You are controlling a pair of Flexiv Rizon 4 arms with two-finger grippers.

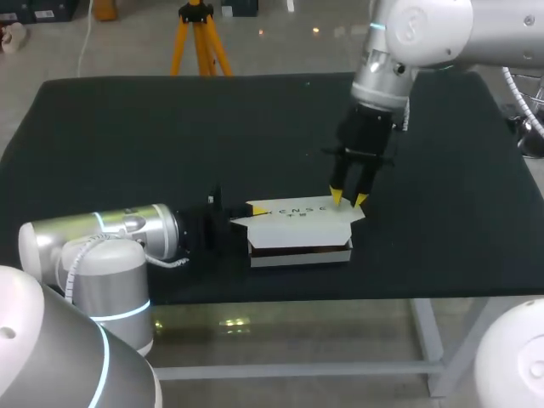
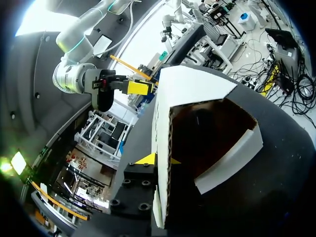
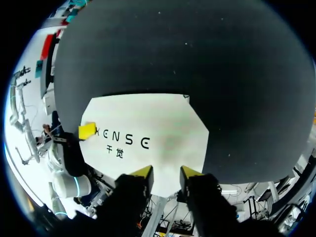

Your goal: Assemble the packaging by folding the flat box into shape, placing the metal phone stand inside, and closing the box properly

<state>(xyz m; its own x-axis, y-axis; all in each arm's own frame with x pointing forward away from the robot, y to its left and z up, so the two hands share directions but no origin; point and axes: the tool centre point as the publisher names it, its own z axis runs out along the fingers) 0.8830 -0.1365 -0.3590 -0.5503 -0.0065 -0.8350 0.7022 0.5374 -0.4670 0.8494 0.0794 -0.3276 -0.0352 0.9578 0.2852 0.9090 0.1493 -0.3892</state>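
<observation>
Right arm upright, right pincer point(image 1: 348, 198) narrow, empty, tips on box point(image 1: 297, 225) lid. Left arm low, left pincer point(image 1: 257, 209) clamping lid flap. Black bench point(image 1: 127, 144).

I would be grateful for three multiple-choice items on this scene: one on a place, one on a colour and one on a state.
1. Where is the right tool?
A) over the right end of the box
B) at the box's left end
C) inside the box

2. What colour is the lid?
A) red
B) white
C) green

3. What state is the box in?
A) a flat sheet
B) torn in two
C) folded into shape, lid ajar

Answers:
1 A: in the head view its yellow tips sit at the lid's right edge.
2 B: the lid is white in every view.
3 C: a dark gap shows between lid and base.
</observation>
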